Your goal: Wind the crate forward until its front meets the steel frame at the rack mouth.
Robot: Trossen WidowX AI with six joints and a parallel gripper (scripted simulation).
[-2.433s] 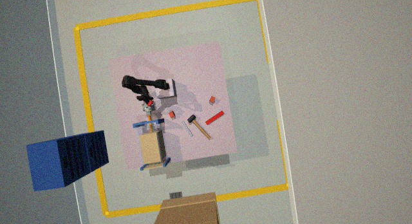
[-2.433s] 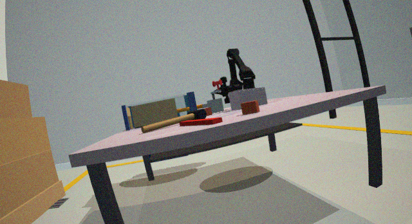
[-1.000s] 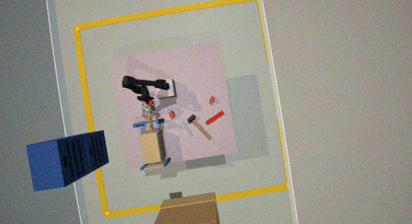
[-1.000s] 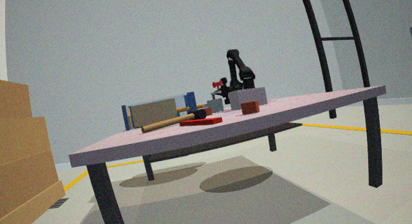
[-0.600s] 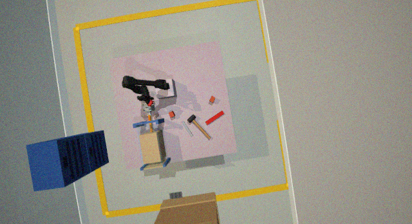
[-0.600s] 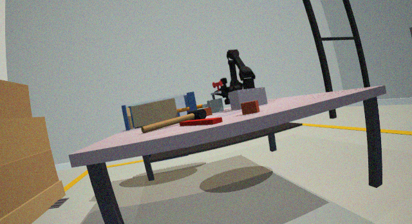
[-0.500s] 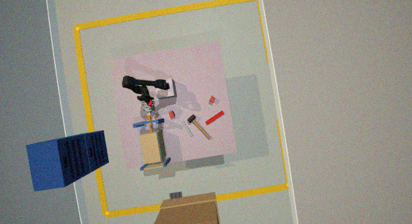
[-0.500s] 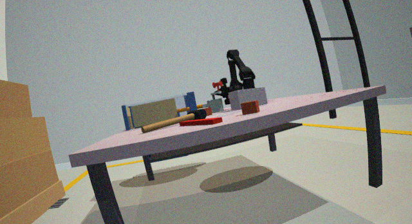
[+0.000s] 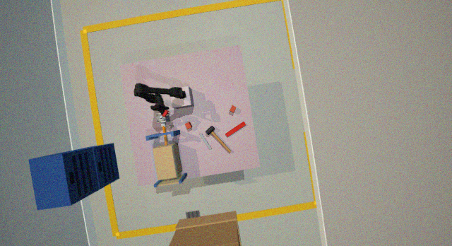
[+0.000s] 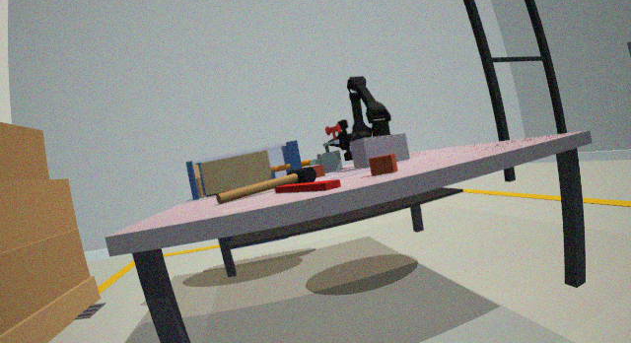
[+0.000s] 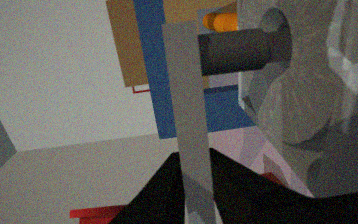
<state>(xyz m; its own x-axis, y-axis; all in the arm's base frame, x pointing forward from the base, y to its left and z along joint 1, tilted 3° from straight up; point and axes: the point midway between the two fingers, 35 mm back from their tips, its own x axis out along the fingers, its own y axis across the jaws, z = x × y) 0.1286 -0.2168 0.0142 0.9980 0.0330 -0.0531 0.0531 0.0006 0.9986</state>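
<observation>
The tan crate (image 9: 166, 162) (image 10: 237, 172) sits flat in the clear-panelled cubby, with a gap between its front and the blue frame (image 9: 153, 136) (image 10: 296, 155) at the mouth. An orange strap (image 9: 164, 130) (image 11: 225, 22) runs from the crate to the grey winch (image 10: 330, 162) (image 11: 305, 100). My gripper (image 11: 192, 158) (image 10: 340, 144) is shut on the grey bar of the winch handle (image 11: 187, 95), above the winch. The handle's dark shaft (image 11: 235, 51) points at the round hole, its narrow end overlapping the hole's edge; how deep it sits is hidden.
A hammer (image 9: 219, 140) (image 10: 261, 186), a red bar (image 9: 235, 129) (image 10: 308, 186), a thin pale rod (image 9: 205, 141) and two orange-red blocks (image 9: 188, 126) (image 9: 232, 109) lie on the pink bench top (image 9: 212, 69). The arm's pale base block (image 10: 380, 150) stands beside the winch.
</observation>
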